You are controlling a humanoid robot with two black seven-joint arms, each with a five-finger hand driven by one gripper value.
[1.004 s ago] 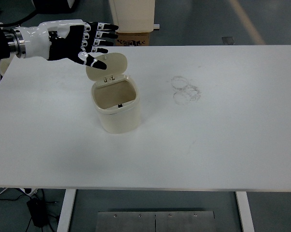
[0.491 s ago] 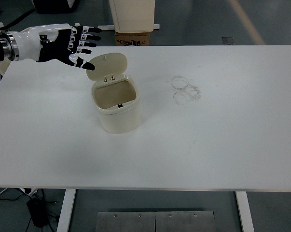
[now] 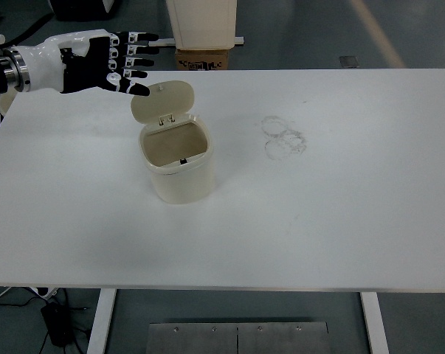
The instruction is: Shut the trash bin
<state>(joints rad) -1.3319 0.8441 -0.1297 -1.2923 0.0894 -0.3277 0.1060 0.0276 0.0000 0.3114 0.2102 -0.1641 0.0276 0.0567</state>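
Observation:
A small cream trash bin (image 3: 179, 168) stands on the white table (image 3: 318, 221), left of centre. Its round lid (image 3: 163, 100) is tipped up and back on its hinge, so the inside of the bin shows. My left hand (image 3: 115, 60) is at the upper left, just left of and slightly above the lid. Its fingers (image 3: 137, 51) are spread and hold nothing. The thumb tip is close to the lid's left edge; I cannot tell whether it touches. The right arm is out of view.
Faint ring marks (image 3: 283, 137) lie on the table right of the bin. A cream cabinet (image 3: 204, 22) and a cardboard box (image 3: 202, 59) stand on the floor beyond the far edge.
My left hand pulled back to the left from over the lid, then turned slightly with the fingers pointing more to the right. The lid stays tipped open.

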